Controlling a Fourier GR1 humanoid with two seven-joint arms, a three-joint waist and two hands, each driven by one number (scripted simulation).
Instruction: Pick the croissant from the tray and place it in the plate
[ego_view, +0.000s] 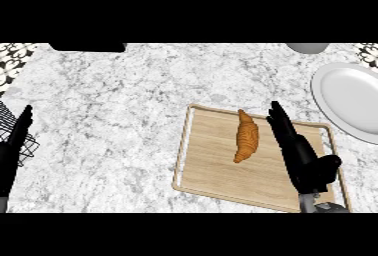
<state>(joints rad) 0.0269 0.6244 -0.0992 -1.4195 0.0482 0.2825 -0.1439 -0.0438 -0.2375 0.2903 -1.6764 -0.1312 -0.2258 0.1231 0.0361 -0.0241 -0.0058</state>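
Observation:
An orange-brown croissant (246, 136) lies lengthwise on the wooden tray (214, 170) in the middle right of the counter. My right hand (301, 152) hovers over the tray's right half, just right of the croissant, with its fingers straight and pointing away from me and its thumb out to the right; it holds nothing. A white plate (351, 100) sits at the right edge, partly cut off by the view. My left hand (15, 142) rests open at the left edge, fingers up.
A black wire rack (9, 120) stands at the far left behind my left hand. A dark object (87, 47) lies at the back left and a grey round object (308, 47) at the back right. Patterned tiles (13, 62) show at the corners.

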